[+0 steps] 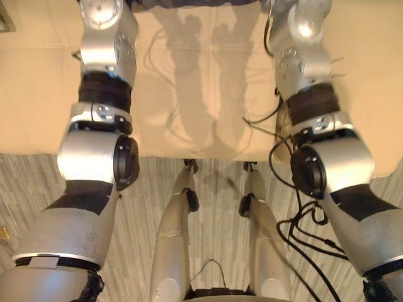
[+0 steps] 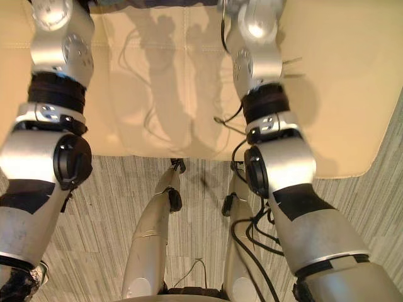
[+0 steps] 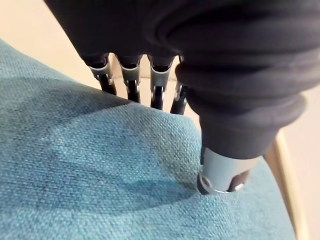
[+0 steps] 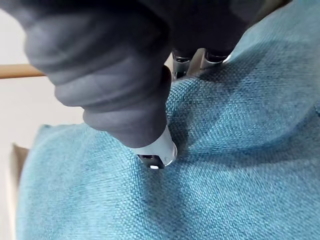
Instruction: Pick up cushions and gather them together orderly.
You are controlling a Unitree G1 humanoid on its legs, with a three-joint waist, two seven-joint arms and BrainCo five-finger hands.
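A cream sofa [image 1: 38, 94] spans the far side, above grey striped floor [image 1: 38, 189]. The teal cushion [image 3: 100, 165] is seen close up in both wrist views, its outline cut off. The left hand [image 3: 225, 167] clamps it: the thumb dents the cloth, and the fingers [image 3: 156, 82] hook over its edge, tips hidden behind. The right hand [image 4: 157, 147] pinches likewise, its fingers mostly hidden. Whether both hold one cushion cannot be told.

Cream upholstered seat [image 1: 362, 75] is spread across upper frame | grey striped floor [image 1: 220, 189] is seen below | teal cushion [image 3: 100, 165] is pictured against cream.
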